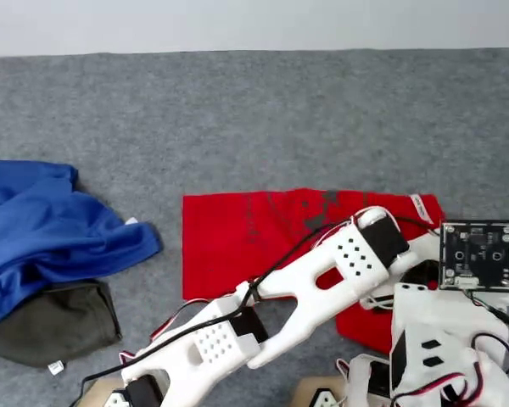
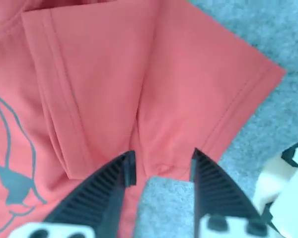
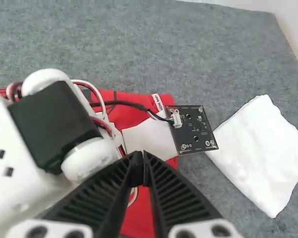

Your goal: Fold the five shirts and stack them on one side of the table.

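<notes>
- At the near middle of the tabletop (image 1: 254, 110), the red shirt (image 1: 237, 246) lies flat.
- The left jaws are spread just over the edge of its right sleeve (image 2: 203, 99).
- The right jaws are pressed together, empty, above the left arm (image 3: 39, 129).

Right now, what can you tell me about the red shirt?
The red shirt lies flat on the grey table. It looks like soft cloth, with a dark grey print on it and a white label at one edge. Its short sleeve has a stitched hem and is spread out. The left arm reaches across above it, and the left gripper is open at the shirt's edge.
</notes>
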You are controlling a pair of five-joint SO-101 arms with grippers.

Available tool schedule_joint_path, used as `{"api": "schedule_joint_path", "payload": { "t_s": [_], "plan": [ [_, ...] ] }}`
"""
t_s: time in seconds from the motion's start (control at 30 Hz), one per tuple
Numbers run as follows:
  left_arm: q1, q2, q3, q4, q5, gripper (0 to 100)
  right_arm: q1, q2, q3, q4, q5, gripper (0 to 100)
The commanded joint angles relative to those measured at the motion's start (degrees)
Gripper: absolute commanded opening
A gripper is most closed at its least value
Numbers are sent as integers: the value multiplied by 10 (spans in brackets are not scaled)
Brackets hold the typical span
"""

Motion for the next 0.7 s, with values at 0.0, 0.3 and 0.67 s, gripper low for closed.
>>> {"api": "schedule_joint_path", "payload": {
  "t_s": [0.0, 0.3, 0.67],
  "plan": [
    [44, -13, -1, 16, -17, 200, -2, 0, -14, 12, -2, 20],
    [78, 25, 0, 16, -40, 200, -2, 0, -14, 11, -2, 20],
    [94, 30, 6, 16, -44, 199, -2, -4, 52, -1, -2, 20]
  ]
}}
